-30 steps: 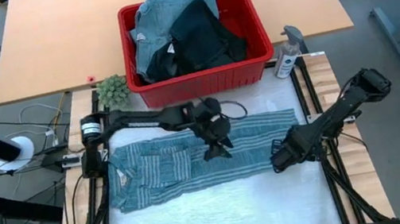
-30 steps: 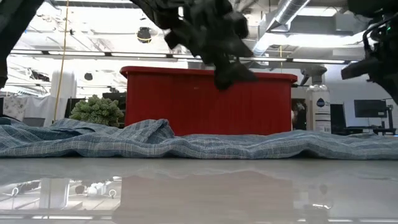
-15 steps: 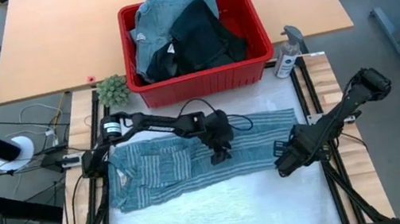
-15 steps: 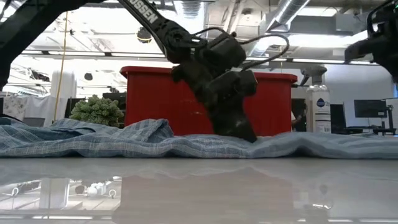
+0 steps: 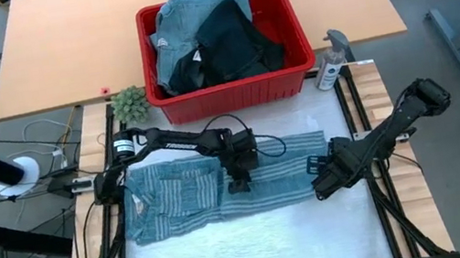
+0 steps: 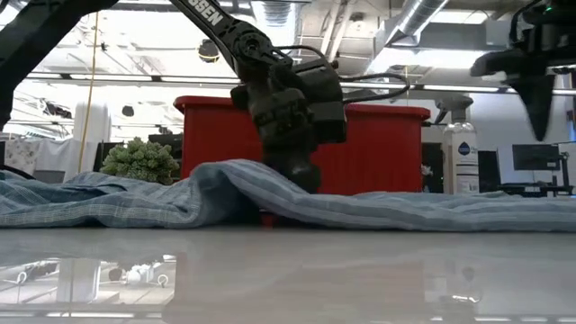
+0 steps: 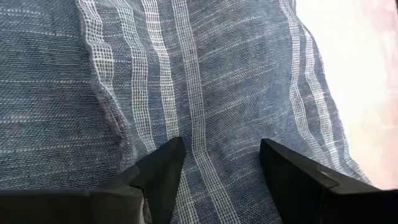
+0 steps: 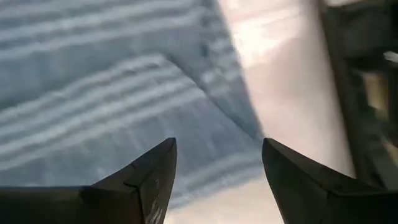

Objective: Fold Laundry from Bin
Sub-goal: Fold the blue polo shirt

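The blue-grey white-striped shirt (image 5: 212,192) lies spread across the white table top. My left gripper (image 5: 238,181) is down on its middle, open, with cloth between and around its fingers (image 7: 165,165). In the low view, a raised ridge of shirt (image 6: 229,175) hides the fingertips. My right gripper (image 5: 320,184) hangs open above the shirt's right end (image 8: 186,81) and touches nothing. The red bin (image 5: 230,99) stands at the far edge, with the other laundry (image 5: 207,40) piled in it. My left gripper rests both open fingertips (image 7: 273,158) on the shirt's middle panel (image 7: 217,124), coming from above at a slant. Nothing is pinched between them. The cloth beside the gripper is pushed up into a ridge (image 6: 229,175), and the rest of the shirt lies on the table.
A spray bottle (image 5: 329,62) stands right of the bin and a small green plant (image 5: 129,103) left of it. Behind lies a wooden table (image 5: 43,57). The white surface (image 5: 258,245) runs on in front of the shirt.
My left gripper has come down onto the shirt's middle, tipping more steeply, and has shifted a little toward the table's left. The shirt has bunched into a ridge beside it, and its right end has been drawn leftward. My right gripper has turned slightly.
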